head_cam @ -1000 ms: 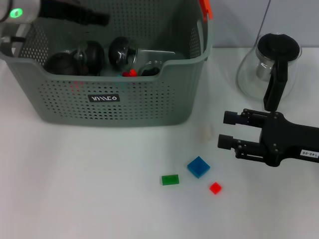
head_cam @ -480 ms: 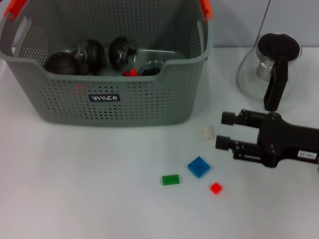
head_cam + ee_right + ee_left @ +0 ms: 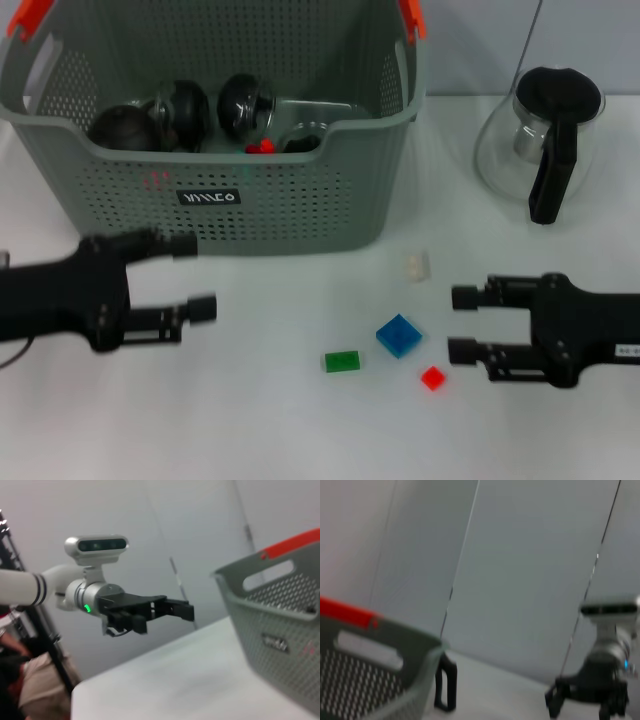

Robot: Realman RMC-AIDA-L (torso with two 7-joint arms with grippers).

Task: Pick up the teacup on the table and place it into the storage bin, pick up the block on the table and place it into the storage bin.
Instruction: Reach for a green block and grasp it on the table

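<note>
The grey perforated storage bin [image 3: 300, 215] stands at the back left, with orange handle ends. Several dark round vessels [image 3: 180, 108] lie inside it, and I see no teacup on the table. A blue block [image 3: 398, 335], a green block [image 3: 342, 361], a red block [image 3: 432, 377] and a pale block [image 3: 417, 265] lie on the table in front of the bin. My right gripper [image 3: 460, 324] is open, just right of the red and blue blocks. My left gripper [image 3: 196, 276] is open, high above the table in front of the bin's left half, holding nothing.
A glass teapot [image 3: 540, 135] with black lid and handle stands at the back right. The left wrist view shows the bin's corner [image 3: 380, 680] and the right gripper [image 3: 580, 707] far off. In the right wrist view the left gripper [image 3: 167, 616] hovers over the white table beside the bin [image 3: 280, 630].
The left arm left the space above the bin and now moves high above the table in front of it. The right gripper dropped toward the table's near side, closer to the red block.
</note>
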